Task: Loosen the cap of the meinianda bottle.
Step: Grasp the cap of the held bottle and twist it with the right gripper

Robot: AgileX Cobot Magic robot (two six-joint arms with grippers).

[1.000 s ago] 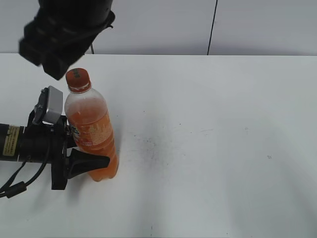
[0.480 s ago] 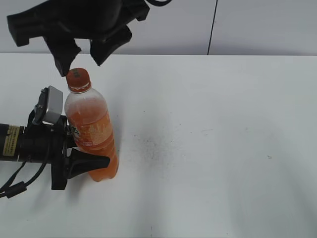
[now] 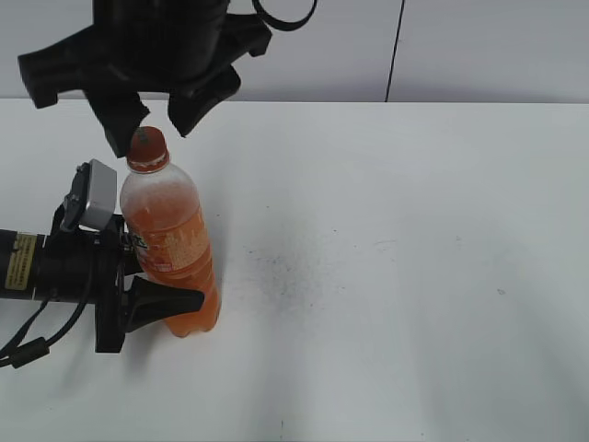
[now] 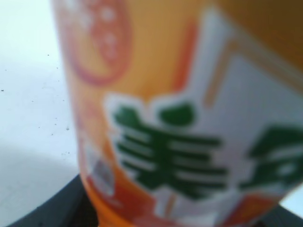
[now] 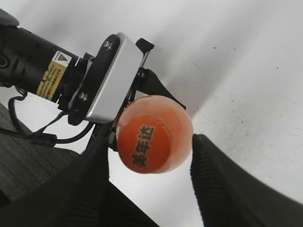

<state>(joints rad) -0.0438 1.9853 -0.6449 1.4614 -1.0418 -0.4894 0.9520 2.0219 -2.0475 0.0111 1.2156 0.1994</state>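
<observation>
The meinianda bottle [image 3: 170, 244] stands upright on the white table at the left, filled with orange drink. Its label fills the left wrist view [image 4: 189, 118]. My left gripper [image 3: 152, 290] is shut on the bottle's lower body from the left. The orange cap [image 3: 146, 145] tops the bottle; from above it shows its dark printed mark [image 5: 144, 146]. My right gripper [image 3: 147, 115] hangs over the cap, open, with one finger on each side of it [image 5: 147, 163], apart from the cap.
The white table [image 3: 386, 276] spreads to the right of the bottle, with faint dark specks near the middle. A pale wall with a dark vertical seam [image 3: 396, 51] stands behind. The left arm's body and cables [image 5: 42, 75] lie left of the bottle.
My right gripper has turned and come down so its fingers flank the cap. The bottle and left gripper have not moved.
</observation>
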